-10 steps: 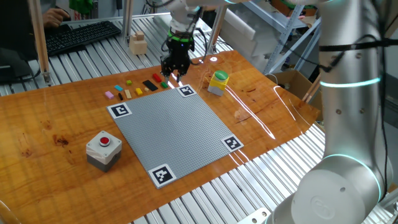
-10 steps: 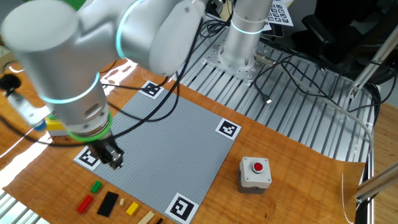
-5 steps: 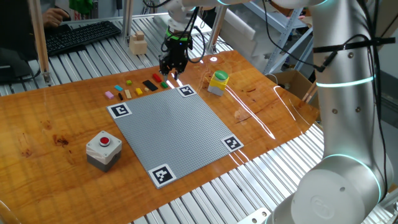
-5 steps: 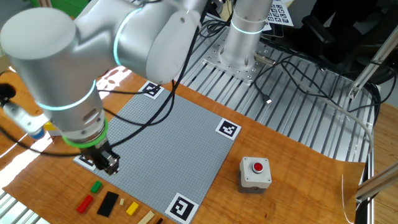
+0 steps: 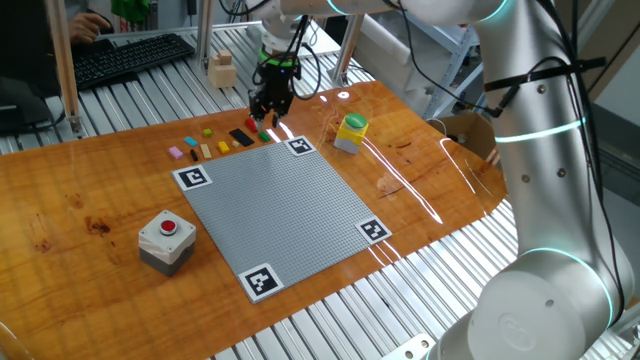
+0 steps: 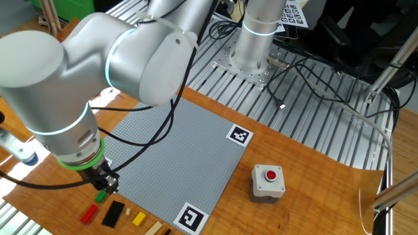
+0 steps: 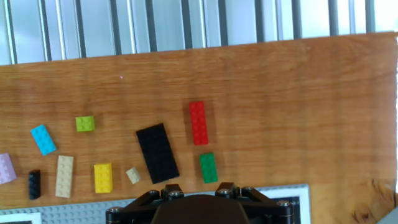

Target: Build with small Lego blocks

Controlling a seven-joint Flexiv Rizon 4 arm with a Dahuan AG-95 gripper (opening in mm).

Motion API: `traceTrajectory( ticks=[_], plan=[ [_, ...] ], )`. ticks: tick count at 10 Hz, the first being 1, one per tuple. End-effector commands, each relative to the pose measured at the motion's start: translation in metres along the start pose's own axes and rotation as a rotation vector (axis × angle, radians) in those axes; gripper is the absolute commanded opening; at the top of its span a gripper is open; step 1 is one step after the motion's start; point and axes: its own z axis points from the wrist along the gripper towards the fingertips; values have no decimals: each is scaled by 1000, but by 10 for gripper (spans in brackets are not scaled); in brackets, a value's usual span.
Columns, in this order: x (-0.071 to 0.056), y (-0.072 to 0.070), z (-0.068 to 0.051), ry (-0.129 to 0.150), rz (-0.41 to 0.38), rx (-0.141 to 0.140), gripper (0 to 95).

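Observation:
The small Lego blocks lie in a loose row on the wooden table beside the grey baseplate [image 5: 280,200]. In the hand view I see a green brick [image 7: 208,168], a red one [image 7: 198,123], a black plate [image 7: 157,152], plus yellow [image 7: 103,177], tan [image 7: 64,176], lime [image 7: 85,124], blue [image 7: 43,139] and pink [image 7: 5,168] ones. My gripper [image 5: 268,110] hovers just above the green brick [image 5: 265,134] and the red brick [image 5: 252,125]. It looks open and empty. In the other fixed view the gripper [image 6: 106,187] sits right over the green brick [image 6: 100,196].
A grey box with a red button [image 5: 166,238] stands at the plate's near left. A yellow object with a green top [image 5: 351,131] stands to the right of the gripper. A pale wooden block [image 5: 222,71] and a keyboard [image 5: 130,57] lie behind on the metal slats.
The gripper has moved off the baseplate's marked corner toward the row of bricks and now hangs over the green and red ones. The bricks have not moved.

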Motion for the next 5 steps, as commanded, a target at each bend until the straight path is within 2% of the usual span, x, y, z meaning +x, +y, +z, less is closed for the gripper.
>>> traceTrajectory(
  ticks=[1, 5],
  plan=[
    [-8, -2, 5, 3, -16, 0, 380],
    [-19, -6, 17, -8, -40, -5, 380]
  ],
)
